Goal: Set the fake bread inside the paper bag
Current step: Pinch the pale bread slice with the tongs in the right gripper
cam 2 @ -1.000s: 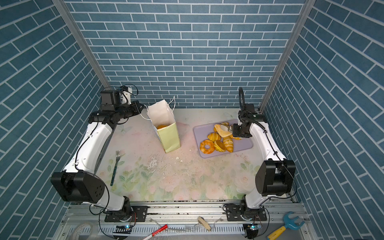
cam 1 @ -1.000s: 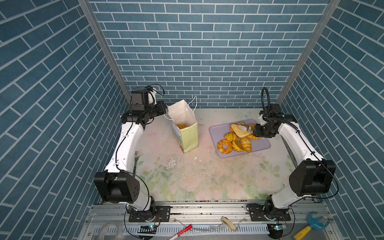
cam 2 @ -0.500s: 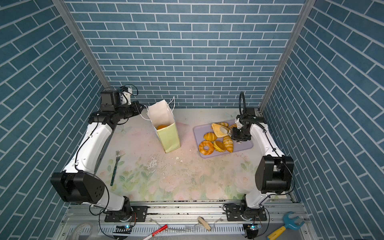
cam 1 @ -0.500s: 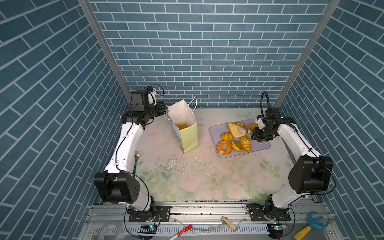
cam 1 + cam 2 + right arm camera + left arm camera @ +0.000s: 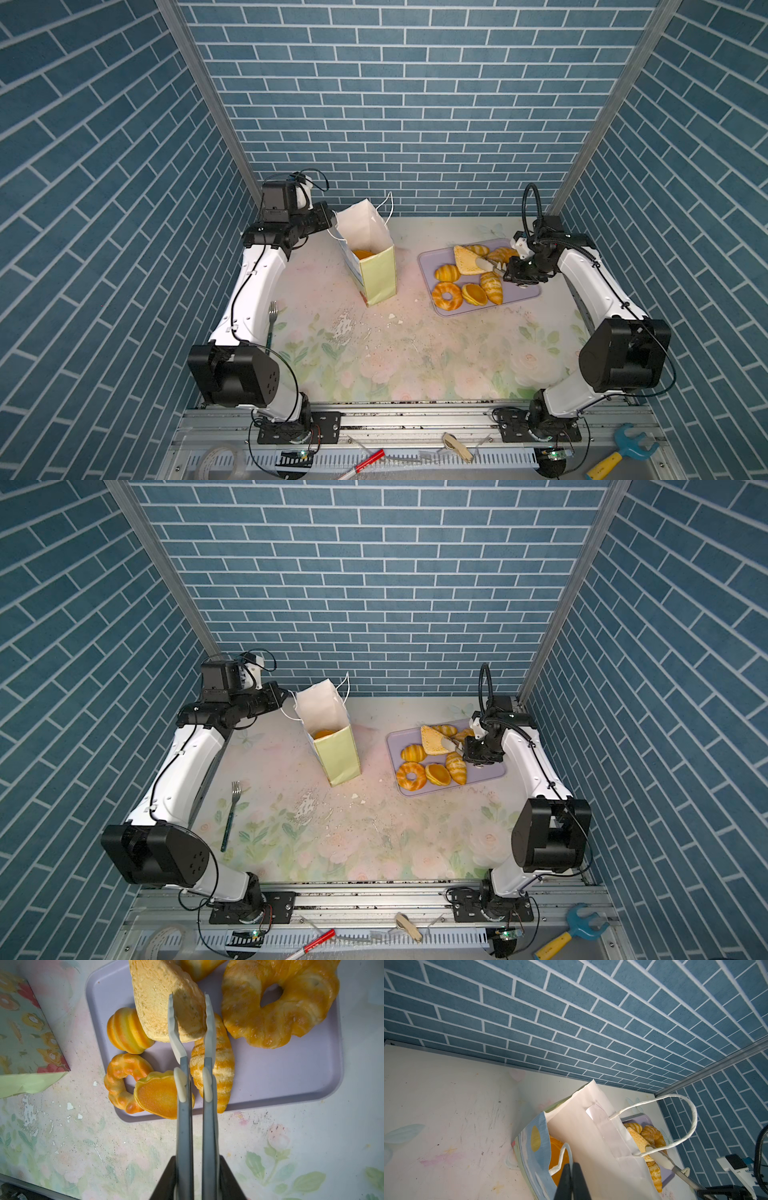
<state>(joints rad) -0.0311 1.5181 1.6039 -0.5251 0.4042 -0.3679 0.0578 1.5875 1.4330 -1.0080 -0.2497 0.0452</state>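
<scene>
Front of desk: The desk closest to you is bare, with only crumbs and a fork far off on the left. You have lots of room here.
Tray: The lavender tray lies on the right side. The fake bread sits on it, packed close together.
Right gripper: Your right gripper is clenched on grey tongs. The tong tips are still apart over one corner of the tan slice.
Slip risk: Most of the slice lies off to one side of the tips. It may swing or drop when you lift.
Knock risk: The slice leans on a small bun, and a croissant lies right under the tongs. A low drag may push them over the tray edge.
Open way: The desk between tray and bag is bare. Go up first, because the bag is taller than any bread.
Paper bag: The paper bag stands upright, left of the tray, mouth open. One orange bread is inside.
Left gripper: Your left gripper is clenched on the near cord handle.
Bag risk: The mouth is narrow and the slice is wide. Laid flat, it may catch the rim and tip the bag. The far cord handle may snag the tongs.
Back wall: The brick wall is close behind the bag, so there is little room there.
</scene>
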